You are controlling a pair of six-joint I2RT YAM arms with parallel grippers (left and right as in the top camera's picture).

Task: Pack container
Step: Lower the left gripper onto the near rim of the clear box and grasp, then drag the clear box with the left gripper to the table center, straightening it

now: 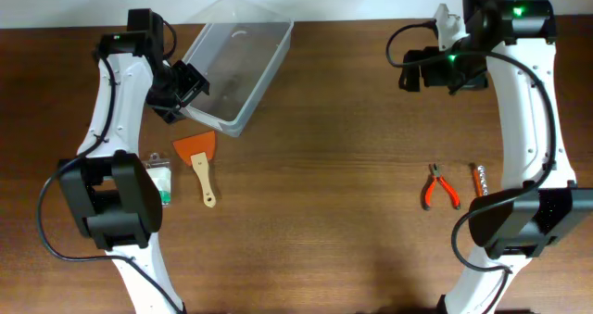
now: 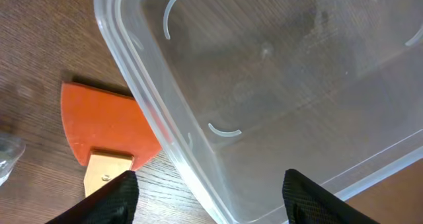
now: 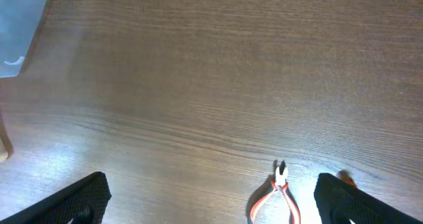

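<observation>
The container (image 1: 239,62), a clear plastic tub, lies at the back left of the table with nothing in it. My left gripper (image 1: 181,90) is at its near-left corner. In the left wrist view the tub's wall (image 2: 198,158) runs between the two black fingers (image 2: 112,197), which stand apart on either side of it, and neither finger visibly touches it. My right gripper (image 1: 435,69) hangs open high over the back right. In the right wrist view, orange-handled pliers (image 3: 277,194) lie on the table far below, between that gripper's fingers (image 3: 86,197).
An orange scraper with a wooden handle (image 1: 197,157) lies right by the tub's front corner, and a small clear bag with green contents (image 1: 159,177) sits to its left. At the right lie the pliers (image 1: 440,186) and a small red tool (image 1: 479,179).
</observation>
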